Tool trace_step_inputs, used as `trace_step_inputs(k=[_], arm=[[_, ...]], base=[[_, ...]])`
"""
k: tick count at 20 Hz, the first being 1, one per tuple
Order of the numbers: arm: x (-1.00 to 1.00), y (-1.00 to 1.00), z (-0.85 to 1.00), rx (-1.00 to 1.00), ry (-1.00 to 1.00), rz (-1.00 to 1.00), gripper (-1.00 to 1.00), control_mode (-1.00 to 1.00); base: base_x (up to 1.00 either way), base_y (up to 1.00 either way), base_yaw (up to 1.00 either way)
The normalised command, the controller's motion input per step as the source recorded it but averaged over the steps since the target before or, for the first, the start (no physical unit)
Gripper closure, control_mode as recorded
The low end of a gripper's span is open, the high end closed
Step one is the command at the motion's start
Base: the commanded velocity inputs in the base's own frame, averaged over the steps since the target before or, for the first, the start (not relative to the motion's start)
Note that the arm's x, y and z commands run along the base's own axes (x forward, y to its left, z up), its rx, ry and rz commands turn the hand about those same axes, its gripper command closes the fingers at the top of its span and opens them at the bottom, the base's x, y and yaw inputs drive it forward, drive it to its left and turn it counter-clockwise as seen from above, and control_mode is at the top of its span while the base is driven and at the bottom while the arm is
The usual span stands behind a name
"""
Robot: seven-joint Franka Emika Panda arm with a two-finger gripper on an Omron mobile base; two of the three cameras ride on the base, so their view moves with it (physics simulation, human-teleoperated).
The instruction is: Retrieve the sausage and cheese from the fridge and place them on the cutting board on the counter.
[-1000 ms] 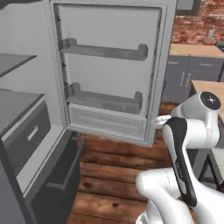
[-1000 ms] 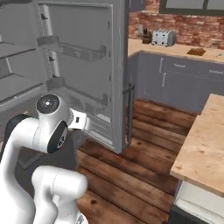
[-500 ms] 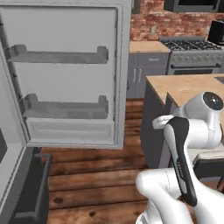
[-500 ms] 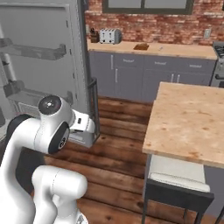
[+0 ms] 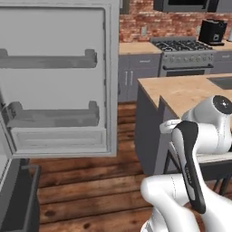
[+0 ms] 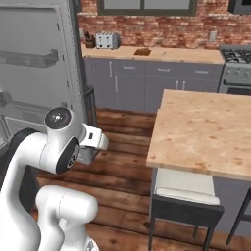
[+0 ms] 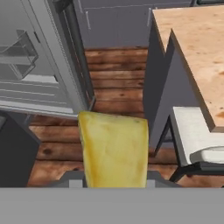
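Looking across the left base view, the fridge [image 5: 59, 81] door hangs open at nine o'clock, its pale door shelves bare, while a wooden island [image 5: 181, 90] sits at three o'clock behind the folded white arm. A stove [image 5: 186, 54] stands by the brick wall at one o'clock.

From the right base view, the fridge door fills ten o'clock. The long counter [image 6: 147, 54] runs along the back wall at twelve o'clock, and on it lies the small dark cutting board [image 6: 142, 51], with a silver toaster [image 6: 103, 39] to its left. The board looks bare, well apart from the robot.

Through the hand view, the cheese [image 7: 114, 148], a pale yellow wedge, rises at six o'clock from the gripper [image 7: 114, 181], whose fingers are narrowed onto it and hold it fast. A stool [image 7: 197, 144] stands at four o'clock beside the island.

Judging by this, the cheese is out of the fridge but not yet on the board; carrying it over and setting it down remains. No sausage can be made out, so that half looks undone.
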Motion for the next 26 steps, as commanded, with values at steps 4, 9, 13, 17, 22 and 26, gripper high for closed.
trace_step_inputs(k=[4,9,13,17,22,26], arm=[[0.00,0.00,0.00,0.00,0.00,0.00,1.00,1.00],[0.00,0.00,0.00,0.00,0.00,0.00,1.00,1.00],[0.00,0.00,0.00,0.00,0.00,0.00,1.00,1.00],[0.00,0.00,0.00,0.00,0.00,0.00,1.00,1.00],[0.00,0.00,0.00,0.00,0.00,0.00,1.00,1.00],[0.00,0.00,0.00,0.00,0.00,0.00,1.00,1.00]], base=[[0.10,-0.27,-0.14],[0.03,-0.41,-0.20],[0.00,-0.67,-0.10],[0.01,-0.78,-0.03],[0.05,-0.64,-0.01],[0.16,-0.31,0.04]])
